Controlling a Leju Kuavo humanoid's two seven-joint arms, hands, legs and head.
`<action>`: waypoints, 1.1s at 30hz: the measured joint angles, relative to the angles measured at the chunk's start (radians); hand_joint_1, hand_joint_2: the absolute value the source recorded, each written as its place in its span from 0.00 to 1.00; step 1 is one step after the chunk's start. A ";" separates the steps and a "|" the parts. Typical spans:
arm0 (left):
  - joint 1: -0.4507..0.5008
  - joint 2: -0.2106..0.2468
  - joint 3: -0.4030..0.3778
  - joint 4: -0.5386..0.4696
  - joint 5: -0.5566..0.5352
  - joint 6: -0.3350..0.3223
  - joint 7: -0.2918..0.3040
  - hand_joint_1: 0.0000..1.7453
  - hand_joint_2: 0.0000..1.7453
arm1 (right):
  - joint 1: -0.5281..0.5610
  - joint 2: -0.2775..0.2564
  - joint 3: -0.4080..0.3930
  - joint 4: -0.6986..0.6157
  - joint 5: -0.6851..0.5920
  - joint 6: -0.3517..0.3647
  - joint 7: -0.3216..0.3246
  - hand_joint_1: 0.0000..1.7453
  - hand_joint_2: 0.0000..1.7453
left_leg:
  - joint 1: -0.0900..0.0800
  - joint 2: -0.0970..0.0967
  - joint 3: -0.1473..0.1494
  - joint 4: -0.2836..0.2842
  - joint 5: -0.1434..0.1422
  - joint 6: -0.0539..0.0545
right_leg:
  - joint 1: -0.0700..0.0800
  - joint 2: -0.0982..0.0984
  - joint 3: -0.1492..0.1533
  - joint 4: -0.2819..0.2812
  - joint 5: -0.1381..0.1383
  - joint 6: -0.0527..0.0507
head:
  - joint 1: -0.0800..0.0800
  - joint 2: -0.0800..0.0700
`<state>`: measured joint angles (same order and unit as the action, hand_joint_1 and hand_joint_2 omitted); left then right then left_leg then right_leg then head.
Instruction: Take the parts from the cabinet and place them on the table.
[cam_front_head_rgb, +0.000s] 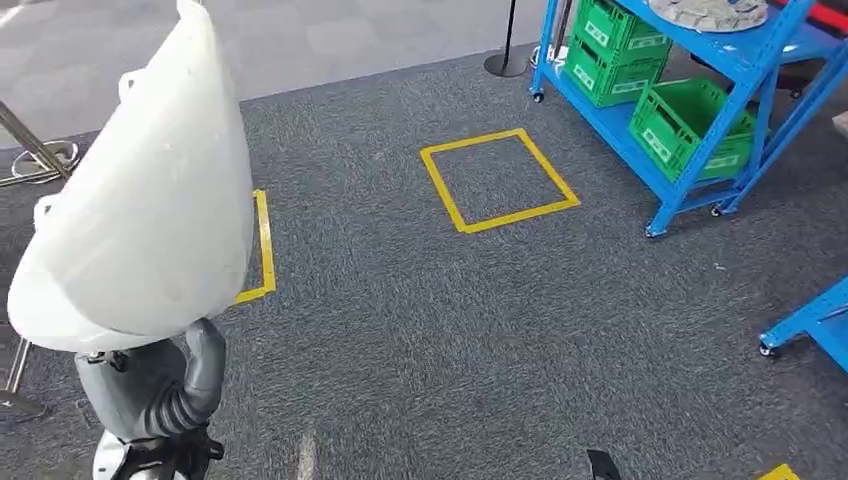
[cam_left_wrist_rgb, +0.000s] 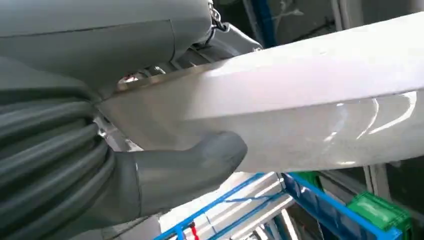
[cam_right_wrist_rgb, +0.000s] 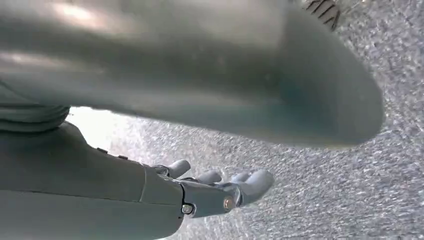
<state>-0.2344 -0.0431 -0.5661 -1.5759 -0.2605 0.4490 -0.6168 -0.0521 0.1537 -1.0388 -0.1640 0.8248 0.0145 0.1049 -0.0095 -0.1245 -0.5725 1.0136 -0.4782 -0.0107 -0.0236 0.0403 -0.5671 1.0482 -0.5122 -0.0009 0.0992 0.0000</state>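
Large white curved plastic shell part (cam_front_head_rgb: 140, 190) nearest the lens, near left, held upright-ish and tilted, gripped by left hand (cam_front_head_rgb: 165, 395) from below; in left wrist view thick grey thumb (cam_left_wrist_rgb: 200, 160) pressed against the shell's glossy underside (cam_left_wrist_rgb: 300, 130). Right hand (cam_right_wrist_rgb: 220, 192) hanging low over the carpet, fingers apart, loosely extended, holding nothing.

Step in hand, judged: carry phase, part already out of the cabinet, no tabletop in sight yet. Next move likely calls for turning or walking toward the table, keeping the grip firm on a big smooth shell pinched at one edge; slip or swing is the risk, and the shell blocks much of the left side of the head view.

Around: grey carpet floor (cam_front_head_rgb: 420, 340) with yellow tape square (cam_front_head_rgb: 498, 180) in the middle distance and another yellow tape outline (cam_front_head_rgb: 262, 245) partly hidden behind the shell. Blue metal rack on casters (cam_front_head_rgb: 700, 170) far right, green plastic crates (cam_front_head_rgb: 690, 125) on its lower shelf, a grey round part (cam_front_head_rgb: 710, 12) on top. Black stanchion base (cam_front_head_rgb: 506, 62) far centre. Second blue frame corner with a caster (cam_front_head_rgb: 805, 325) near right. Chrome legs (cam_front_head_rgb: 40, 155) at left edge. The rack and the near-right frame narrow the path on the right.
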 joint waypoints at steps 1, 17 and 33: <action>0.000 0.000 0.000 0.000 0.000 -0.001 0.003 1.00 1.00 | 0.000 0.000 0.000 0.000 0.000 0.000 0.000 0.00 0.00 | 0.001 -0.008 -0.001 0.004 -0.002 -0.002 | -0.007 -0.013 0.006 -0.005 0.004 -0.009 | 0.000 0.000; -0.031 -0.007 0.000 0.000 -0.002 -0.027 0.015 1.00 1.00 | -0.007 0.005 -0.002 -0.003 0.002 0.001 0.005 0.00 0.00 | -0.020 0.140 0.031 -0.031 0.015 0.040 | 0.006 -0.119 0.031 0.003 -0.016 0.008 | -0.008 0.000; -0.030 -0.007 0.000 0.010 -0.002 -0.027 0.017 1.00 1.00 | -0.003 -0.002 -0.001 -0.003 0.016 0.005 0.005 0.00 0.00 | 0.004 0.063 -0.008 0.043 -0.032 -0.010 | -0.005 -0.026 0.016 -0.020 0.018 -0.017 | 0.022 0.000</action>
<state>-0.2643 -0.0503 -0.5665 -1.5663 -0.2621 0.4219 -0.6001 -0.0554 0.1522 -1.0399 -0.1667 0.8412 0.0195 0.1095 -0.0056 -0.0619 -0.5802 1.0569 -0.5101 -0.0205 -0.0281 0.0147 -0.5516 1.0285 -0.4941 -0.0177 0.1213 0.0000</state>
